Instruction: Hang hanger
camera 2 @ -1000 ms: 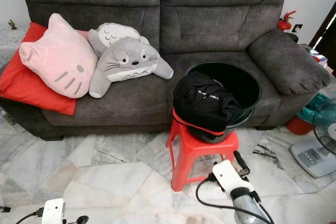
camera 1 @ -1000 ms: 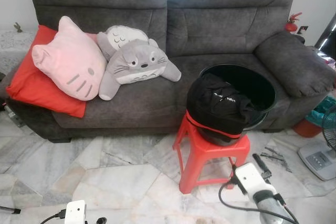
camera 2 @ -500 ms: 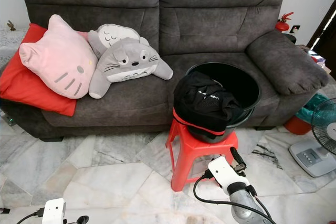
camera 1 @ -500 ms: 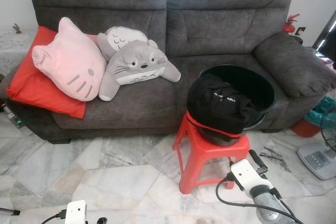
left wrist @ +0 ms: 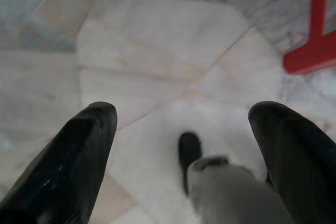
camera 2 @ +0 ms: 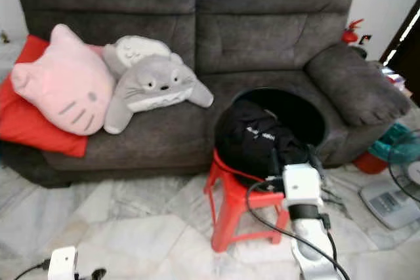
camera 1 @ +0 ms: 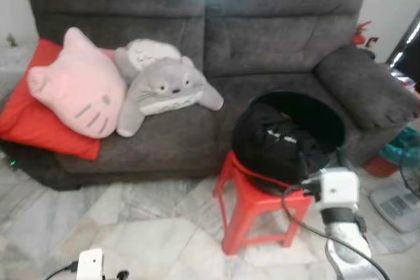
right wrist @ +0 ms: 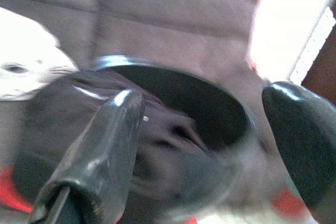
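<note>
Landmark: red stool [camera 1: 259, 204]. On it a black tub [camera 1: 308, 119] w/ black garment [camera 1: 272, 142] draped over the rim; white lettering on garment, too blurred to read. Right gripper [right wrist: 205, 145] just beside tub rim, fingers spread, nothing held. Left gripper [left wrist: 184, 145] low over marble floor [camera 1: 131, 227], released. Behind stool: grey sofa [camera 1: 262, 37] w/ pink cat cushion [camera 1: 79, 83].

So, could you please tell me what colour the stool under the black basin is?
The stool is red, clearest in the left eye view.
</note>
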Robot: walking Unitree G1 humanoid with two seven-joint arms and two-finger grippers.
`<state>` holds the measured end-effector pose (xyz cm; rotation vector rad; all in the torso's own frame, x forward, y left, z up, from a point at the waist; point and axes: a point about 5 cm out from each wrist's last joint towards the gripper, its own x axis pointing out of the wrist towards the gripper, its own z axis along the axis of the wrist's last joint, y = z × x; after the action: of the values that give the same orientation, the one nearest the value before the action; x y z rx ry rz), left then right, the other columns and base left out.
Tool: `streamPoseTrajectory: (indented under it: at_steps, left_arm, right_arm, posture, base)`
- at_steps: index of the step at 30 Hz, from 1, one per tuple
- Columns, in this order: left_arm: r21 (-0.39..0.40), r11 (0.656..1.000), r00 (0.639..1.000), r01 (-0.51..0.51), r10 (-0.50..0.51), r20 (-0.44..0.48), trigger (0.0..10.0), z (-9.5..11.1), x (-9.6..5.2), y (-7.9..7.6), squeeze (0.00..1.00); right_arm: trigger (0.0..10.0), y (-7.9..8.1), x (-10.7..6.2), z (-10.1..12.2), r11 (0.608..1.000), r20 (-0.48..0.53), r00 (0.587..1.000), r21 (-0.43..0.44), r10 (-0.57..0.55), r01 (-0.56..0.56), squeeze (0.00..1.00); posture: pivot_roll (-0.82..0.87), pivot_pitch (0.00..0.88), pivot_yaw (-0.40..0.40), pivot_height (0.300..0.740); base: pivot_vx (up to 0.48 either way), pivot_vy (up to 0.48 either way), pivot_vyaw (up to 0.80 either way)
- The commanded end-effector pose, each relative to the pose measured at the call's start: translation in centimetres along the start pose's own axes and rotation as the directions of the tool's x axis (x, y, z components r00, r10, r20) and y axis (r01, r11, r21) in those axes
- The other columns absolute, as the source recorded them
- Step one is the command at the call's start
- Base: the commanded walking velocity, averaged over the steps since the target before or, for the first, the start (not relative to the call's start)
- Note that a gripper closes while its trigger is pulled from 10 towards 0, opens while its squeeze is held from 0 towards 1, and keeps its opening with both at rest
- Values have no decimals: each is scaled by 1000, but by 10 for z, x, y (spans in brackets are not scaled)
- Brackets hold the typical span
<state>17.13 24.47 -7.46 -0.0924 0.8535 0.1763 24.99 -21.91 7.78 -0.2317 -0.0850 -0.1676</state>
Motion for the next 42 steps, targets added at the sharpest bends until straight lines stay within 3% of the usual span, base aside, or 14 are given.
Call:
streamPoseTrajectory:
  at_steps: [1,5,15,23,35,39,42]
  left_arm:
    - [-1,1000,1000,3,-3,-21,10000,-6,-1,0,0]
    - [0,1000,1000,-2,2,-19,10000,-6,-1,0,0]
    - [3,1000,1000,-4,4,-20,10000,-6,-1,0,0]
    - [15,1000,1000,-8,8,-26,10000,-6,-1,1,0]
    - [13,1000,999,-25,26,-32,10000,-7,-2,2,0]
    - [9,1000,999,-25,25,-31,10000,-8,-2,1,0]
    - [10,1000,999,-24,24,-30,10000,-8,-2,1,0]
  right_arm:
    - [10000,-6,1,2,998,-23,999,58,-36,37,0]
    - [10000,-1,10,13,987,-26,999,155,-31,34,0]
    - [10000,10,7,18,975,-36,997,214,73,-63,0]
    - [10000,15,-9,12,966,-101,983,226,152,-127,0]
    - [10000,7,-26,-2,963,-211,969,258,130,-73,0]
    - [10000,3,-23,-8,939,-260,962,344,86,9,0]
    - [10000,4,-20,-9,937,-267,959,350,93,7,0]
  posture:
    - [-77,0,-30,716]
    - [-75,0,-31,716]
    - [-75,0,-30,716]
    - [-81,0,-27,716]
    - [-96,0,-26,716]
    - [-92,0,-29,716]
    - [-92,0,-32,716]
  base:
    - [266,0,0]
    - [268,0,0]
    - [210,0,0]
    - [0,0,0]
    - [0,0,0]
    - [0,0,0]
    - [0,0,0]
